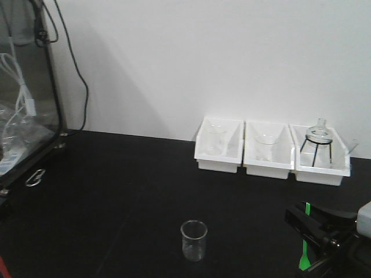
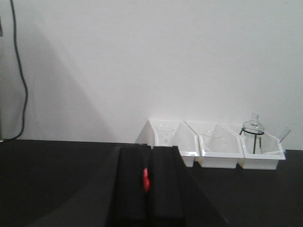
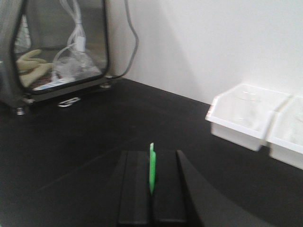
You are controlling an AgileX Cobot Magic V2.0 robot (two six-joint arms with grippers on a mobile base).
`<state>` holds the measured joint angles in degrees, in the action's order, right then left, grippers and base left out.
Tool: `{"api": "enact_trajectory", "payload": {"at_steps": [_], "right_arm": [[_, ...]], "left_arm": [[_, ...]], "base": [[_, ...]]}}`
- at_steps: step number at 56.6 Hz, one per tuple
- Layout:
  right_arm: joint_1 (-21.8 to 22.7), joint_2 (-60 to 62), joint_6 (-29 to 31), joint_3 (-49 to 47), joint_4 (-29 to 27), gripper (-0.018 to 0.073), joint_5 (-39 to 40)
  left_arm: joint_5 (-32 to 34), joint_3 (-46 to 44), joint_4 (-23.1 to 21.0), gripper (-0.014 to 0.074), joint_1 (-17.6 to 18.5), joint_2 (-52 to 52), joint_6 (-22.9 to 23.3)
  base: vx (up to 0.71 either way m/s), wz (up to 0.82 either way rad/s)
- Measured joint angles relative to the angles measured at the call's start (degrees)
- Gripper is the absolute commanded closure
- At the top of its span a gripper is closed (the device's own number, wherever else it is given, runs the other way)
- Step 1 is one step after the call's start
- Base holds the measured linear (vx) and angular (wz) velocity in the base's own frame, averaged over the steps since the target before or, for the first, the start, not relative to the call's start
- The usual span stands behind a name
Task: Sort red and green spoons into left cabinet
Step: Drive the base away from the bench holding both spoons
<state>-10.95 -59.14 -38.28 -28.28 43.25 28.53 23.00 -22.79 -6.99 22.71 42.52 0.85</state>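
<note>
Step in hand: transport. Both spoons are already picked up, and neither has reached the left cabinet.

1. Check the left end effector (image 2: 150,152). Its jaws stand narrow, clamped on the red spoon (image 2: 146,180). Only a small red patch shows in the slit between them, so you cannot tell which part of the spoon is gripped.
2. Check the right end effector (image 3: 151,156). Its jaws are likewise pinched together, holding the green spoon (image 3: 152,170). The spoon stands roughly upright, with a short length above the jaws. In the front view it hangs over the right near part of the black tabletop (image 1: 116,191).
3. Note the obstacles. A glass beaker (image 1: 193,240) stands alone near the front centre. Three white bins (image 1: 265,168) line the back wall on the right.
4. Locate the target. No shelved cabinet shows in any view. Only a glass-fronted enclosure (image 1: 29,87) stands at the left edge.

Next move, as a judgement: carry both arms leftward until the cabinet comes into view. Route the right arm clear of the beaker, and keep both grips firm, because the thin handles could pivot.
</note>
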Motion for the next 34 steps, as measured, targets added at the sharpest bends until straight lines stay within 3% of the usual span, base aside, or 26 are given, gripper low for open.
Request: {"api": "enact_trajectory", "payload": {"at_steps": [18,34], "right_arm": [[0.00,0.00,0.00,0.00,0.00,0.0565,0.00],[0.00,0.00,0.00,0.00,0.00,0.0565,0.00]], "left_arm": [[0.00,0.00,0.00,0.0596,0.00,0.00,0.00],[0.00,0.00,-0.05,0.0596,0.00,0.00,0.00]], "base": [[-0.12,0.59],[-0.09,0.92]]}}
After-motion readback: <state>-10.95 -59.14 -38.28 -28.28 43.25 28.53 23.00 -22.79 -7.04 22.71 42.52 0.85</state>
